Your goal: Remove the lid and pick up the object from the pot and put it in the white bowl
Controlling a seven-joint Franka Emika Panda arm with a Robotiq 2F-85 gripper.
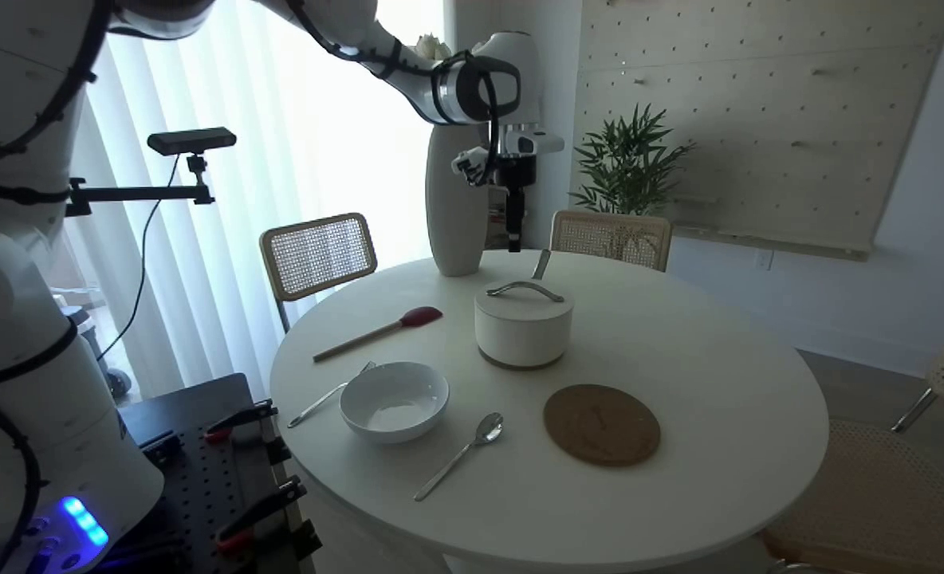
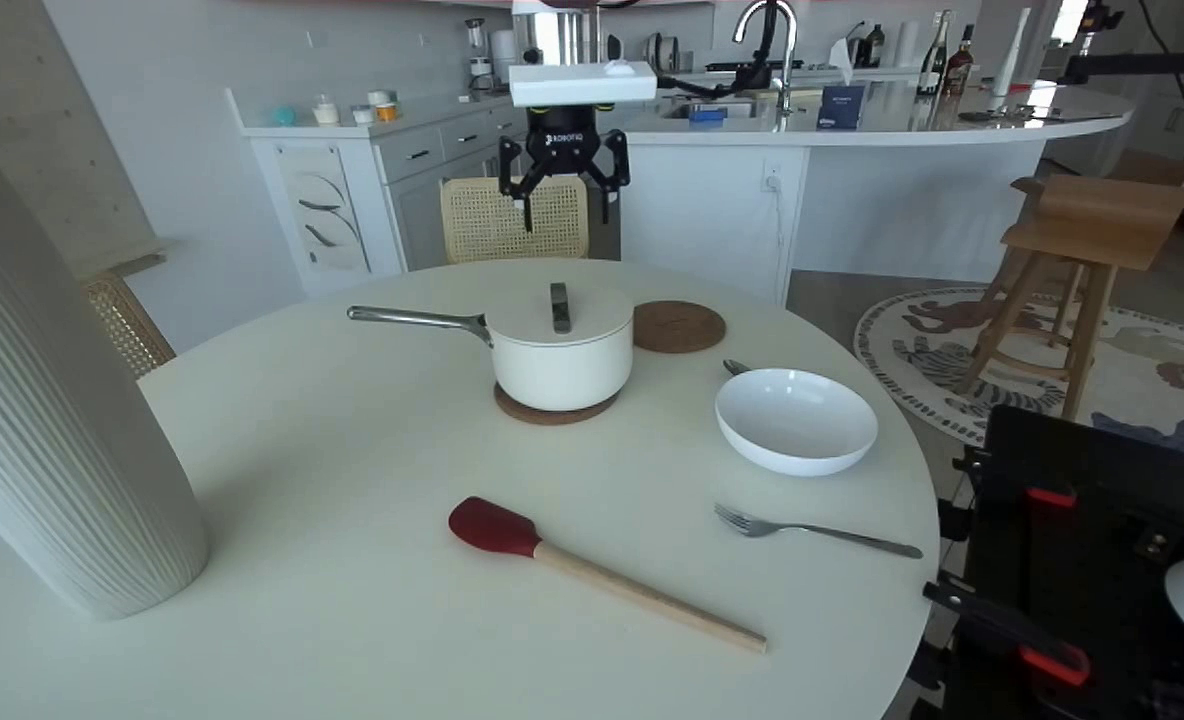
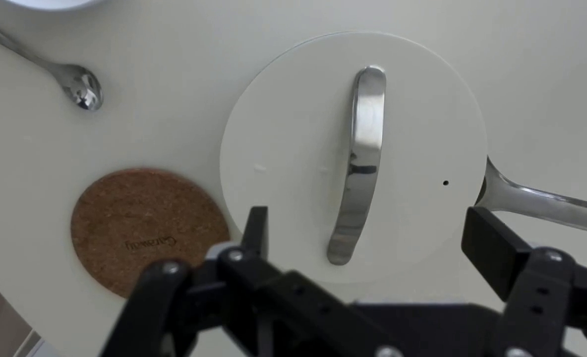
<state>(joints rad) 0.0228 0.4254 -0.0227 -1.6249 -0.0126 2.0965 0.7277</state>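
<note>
Lid [image 3: 355,158] on pot [image 1: 523,336], ROBOTIQ hand [image 2: 567,222], cork disc [image 3: 147,223] lettered "Caraway"

Around the table [image 1: 703,351], in an exterior view: vase [image 1: 454,211] at eleven o'clock, spatula [image 1: 376,333] at ten, fork [image 1: 320,401] at nine, spoon [image 1: 462,454] at eight, cork disc [image 1: 602,425] towards four.

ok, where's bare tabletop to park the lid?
Roomiest-looking: between vase, pot handle and spatula. Also the table past the pot and the cork disc beside it, away from the spatula. Crowded: around the white bowl, fork and spoon flanking it.
</note>
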